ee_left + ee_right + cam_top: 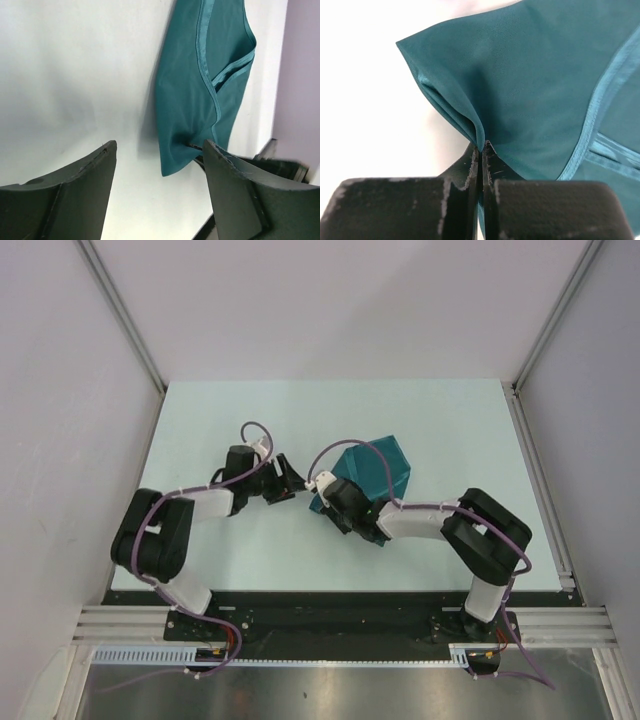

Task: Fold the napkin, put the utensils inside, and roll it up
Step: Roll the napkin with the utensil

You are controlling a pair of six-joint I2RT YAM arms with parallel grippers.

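So the right fingers (481, 157) are clamped tight on a doubled-over corner of the napkin (545, 75), with the rest of the cloth fanning out ahead of them on the tabletop (220, 420). The left fingers (287, 485) gape wide and empty, napkin just past their right tip.

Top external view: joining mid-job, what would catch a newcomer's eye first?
The teal napkin stands out, bunched mid-way across the pale table. The right gripper has its fingers shut on a pinched fold at the cloth's near-left edge. The left gripper hangs open just left of it, holding nothing.
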